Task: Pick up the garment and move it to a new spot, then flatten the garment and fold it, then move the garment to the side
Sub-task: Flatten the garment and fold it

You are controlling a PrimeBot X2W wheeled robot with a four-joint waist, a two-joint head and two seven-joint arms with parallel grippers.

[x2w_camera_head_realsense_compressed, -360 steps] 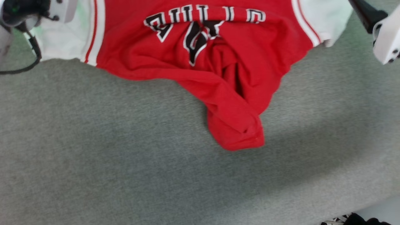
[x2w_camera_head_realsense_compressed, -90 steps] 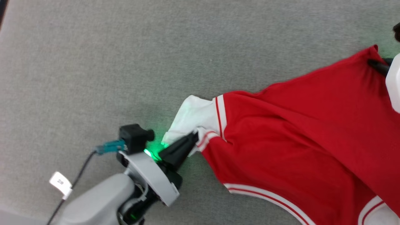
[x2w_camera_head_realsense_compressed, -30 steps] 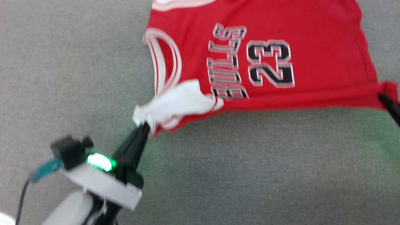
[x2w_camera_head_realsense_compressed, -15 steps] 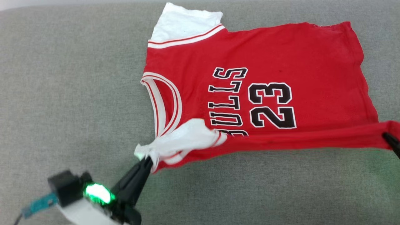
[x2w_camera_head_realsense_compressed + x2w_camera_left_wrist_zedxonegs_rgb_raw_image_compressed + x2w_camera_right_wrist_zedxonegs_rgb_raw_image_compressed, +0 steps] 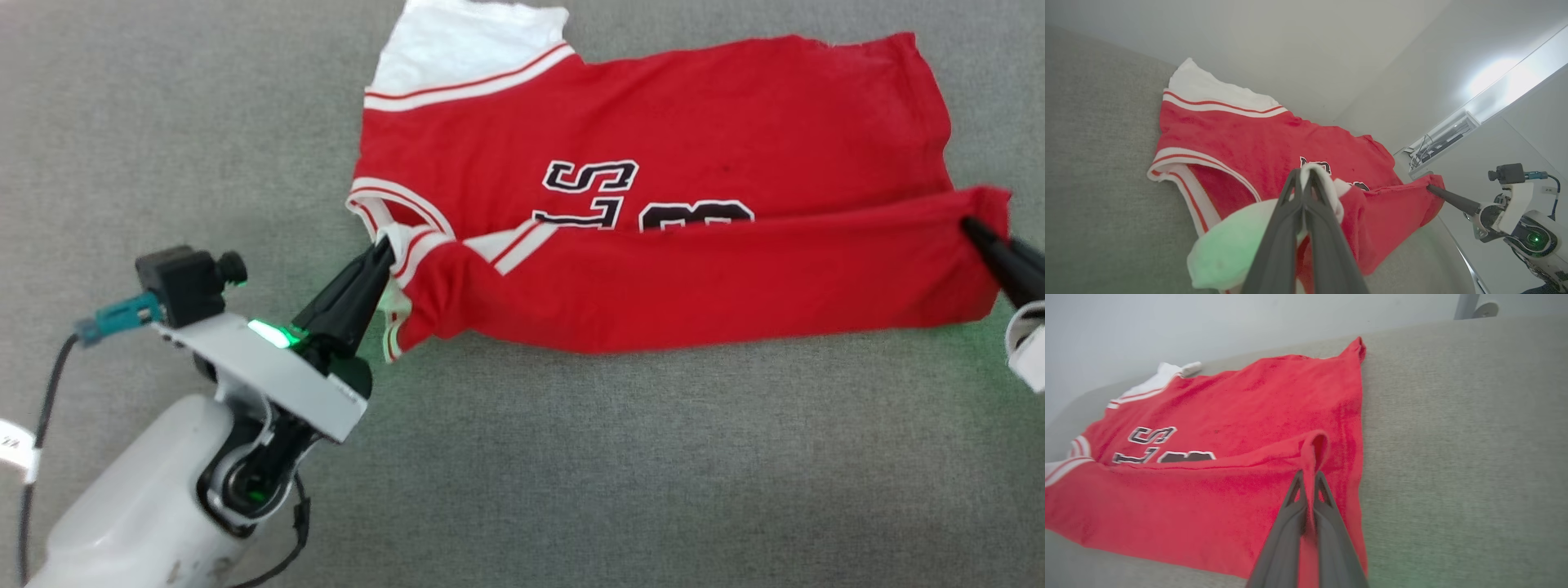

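Left gripper: (image 5: 382,247) fingers pressed together, clamped on the white-and-red trim of the garment (image 5: 694,278), and it points up and right from the lower left of the head view.
Left wrist: green light (image 5: 269,333) glowing, and it tints the bunched white cloth under the fingers in the left wrist view.
Neckline: (image 5: 384,196) just beside the left gripper's tips, its striped band curving on the grey surface (image 5: 571,457).
Far sleeve: (image 5: 465,41) white, flat, at the top left corner of the garment.
Garment: spread lengthways on the grey surface, neck end left, hem end right. Its near long edge is doubled over the middle in a broad red band.
Print: (image 5: 588,175) black-and-white lettering, just the top row clear of the fold, the rest covered.
Right gripper: (image 5: 971,224) jaws closed on the red hem corner at the far right. In the right wrist view the cloth loops up just above the tips (image 5: 1306,477).
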